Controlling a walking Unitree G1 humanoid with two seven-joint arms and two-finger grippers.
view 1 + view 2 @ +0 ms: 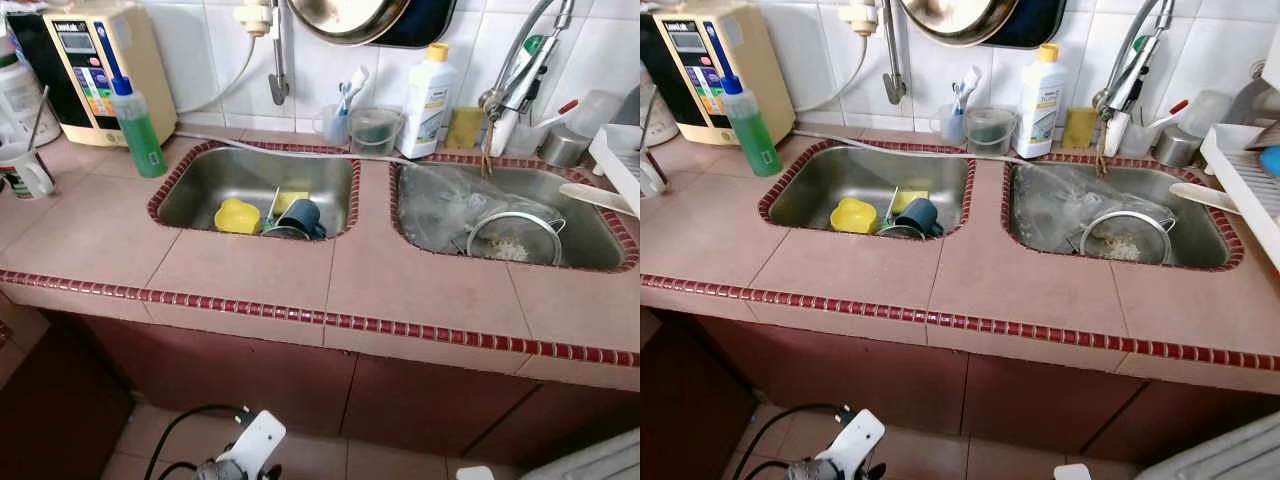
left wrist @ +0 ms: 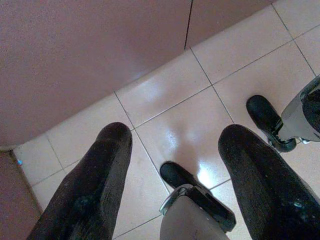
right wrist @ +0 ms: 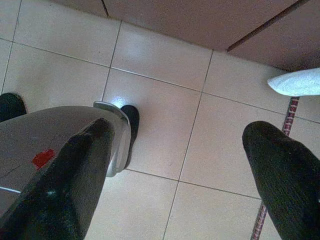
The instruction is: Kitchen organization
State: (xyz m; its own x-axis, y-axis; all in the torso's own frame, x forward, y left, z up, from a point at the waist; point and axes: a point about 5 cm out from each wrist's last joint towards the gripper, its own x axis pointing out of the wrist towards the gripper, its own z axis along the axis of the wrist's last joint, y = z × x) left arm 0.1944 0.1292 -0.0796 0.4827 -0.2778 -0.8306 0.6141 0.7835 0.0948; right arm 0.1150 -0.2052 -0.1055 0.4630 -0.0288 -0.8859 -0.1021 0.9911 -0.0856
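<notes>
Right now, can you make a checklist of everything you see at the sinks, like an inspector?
Surface: tiled counter with a dark red trim, two steel sinks sunk in.
Job's things: left sink holds a yellow cup, a dark blue cup and a yellow sponge; right sink holds a wire strainer.
Clutter: green soap bottle, white bottle, water machine, mug, dish rack.
Grippers: left gripper and right gripper both open, hanging over the floor.
Cables: black cable below the counter; thin hose behind the left sink.
Surroundings: tiled wall, brown cabinets.
</notes>
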